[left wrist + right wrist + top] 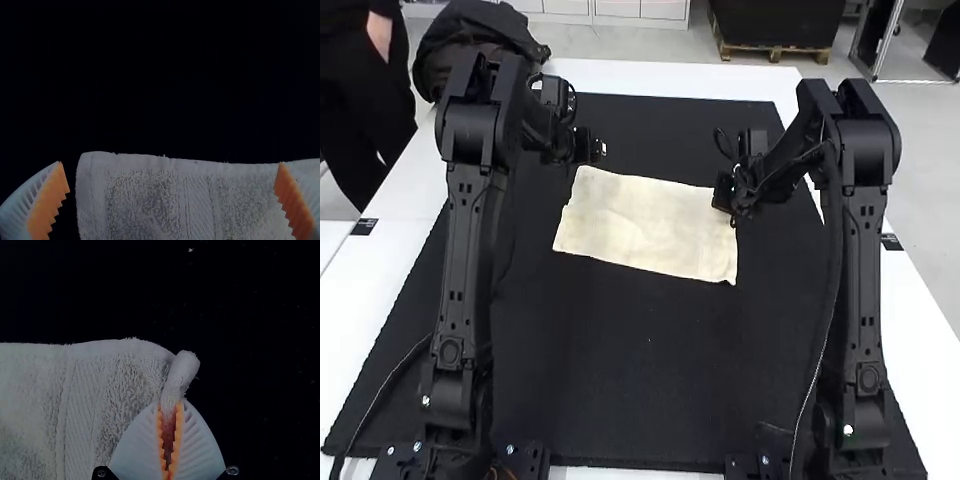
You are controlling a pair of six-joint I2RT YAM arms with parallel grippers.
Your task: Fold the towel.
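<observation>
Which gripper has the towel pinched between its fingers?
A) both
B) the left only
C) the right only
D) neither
C: the right gripper is closed on a bunched corner of the towel, while the left gripper has its fingers spread wide apart.

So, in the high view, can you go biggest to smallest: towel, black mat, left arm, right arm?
1. Black mat
2. Left arm and right arm: too alike to rank, and nearer the camera
3. Towel
</observation>
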